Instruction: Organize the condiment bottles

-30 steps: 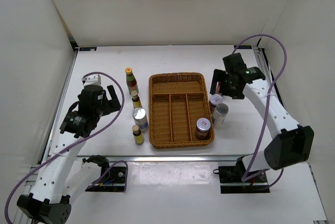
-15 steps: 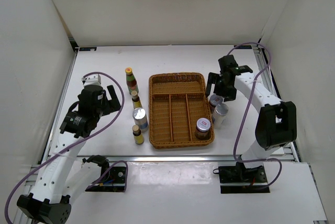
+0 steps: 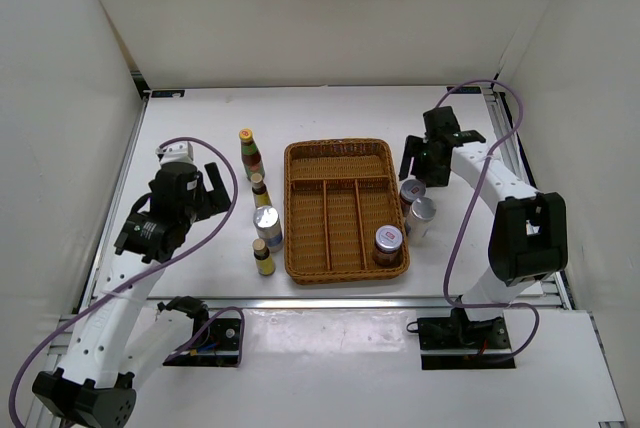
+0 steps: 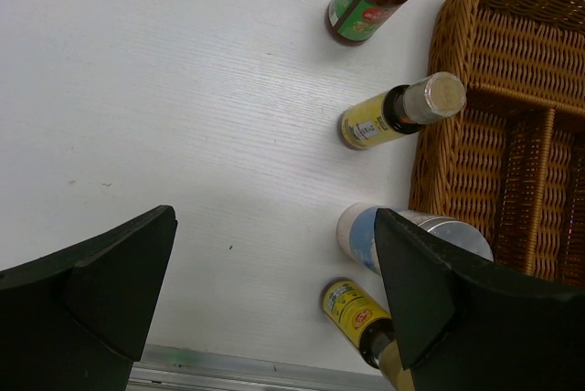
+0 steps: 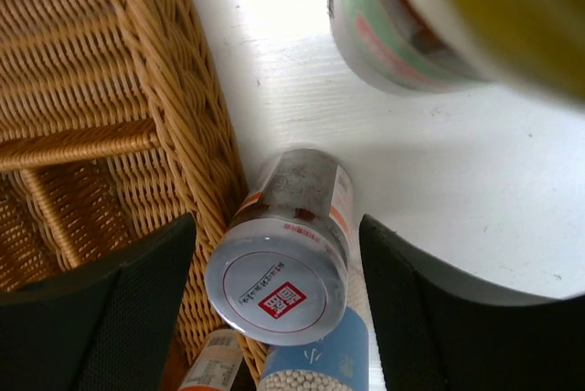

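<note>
Right claw (image 5: 276,222) half-spread astride a silver-lidded jar (image 5: 279,268); jar stands on the table (image 3: 200,128) hard against the wicker tray (image 3: 340,145), at the tray's 3 o'clock; cannot tell if the pads touch, so grip unconfirmed; probably lining up to lift it into a compartment; second jar (image 3: 388,240) sits inside at 5 o'clock; sauce bottle (image 5: 384,35) just beside; left claw (image 4: 274,217) wide open, empty, parked near a yellow-labelled brown bottle (image 4: 370,123) at 9 o'clock, likely waiting.
</note>
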Tool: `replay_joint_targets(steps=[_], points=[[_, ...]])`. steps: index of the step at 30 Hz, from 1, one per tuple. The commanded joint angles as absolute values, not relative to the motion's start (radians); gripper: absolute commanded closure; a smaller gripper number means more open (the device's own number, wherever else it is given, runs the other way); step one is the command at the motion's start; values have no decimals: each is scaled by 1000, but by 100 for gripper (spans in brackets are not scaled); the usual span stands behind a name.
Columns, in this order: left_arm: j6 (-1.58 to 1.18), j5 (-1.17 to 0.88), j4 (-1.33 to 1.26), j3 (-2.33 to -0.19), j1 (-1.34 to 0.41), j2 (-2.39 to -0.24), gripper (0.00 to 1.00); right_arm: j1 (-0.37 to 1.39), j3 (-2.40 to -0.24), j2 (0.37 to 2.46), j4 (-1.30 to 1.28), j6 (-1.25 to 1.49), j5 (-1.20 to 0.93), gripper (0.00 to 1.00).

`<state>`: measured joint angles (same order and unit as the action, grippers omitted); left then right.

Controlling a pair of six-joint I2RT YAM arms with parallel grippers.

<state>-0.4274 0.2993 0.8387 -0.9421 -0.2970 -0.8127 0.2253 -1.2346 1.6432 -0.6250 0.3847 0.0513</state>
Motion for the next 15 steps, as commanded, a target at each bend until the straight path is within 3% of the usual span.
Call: replay_joint_targets(steps=[1, 9, 13, 15], points=[[-426, 299, 841, -959, -301, -815, 0, 225, -1203, 1686, -690, 380, 9, 23], [-426, 299, 841, -959, -301, -815, 0, 225, -1212, 1717, -690, 371, 9, 21], [-426, 299, 841, -959, -301, -824, 0, 225, -1203, 1726, -690, 360, 9, 27], [-426, 308, 841, -959, -301, -824, 0, 225, -1203, 1726, -690, 360, 9, 36]])
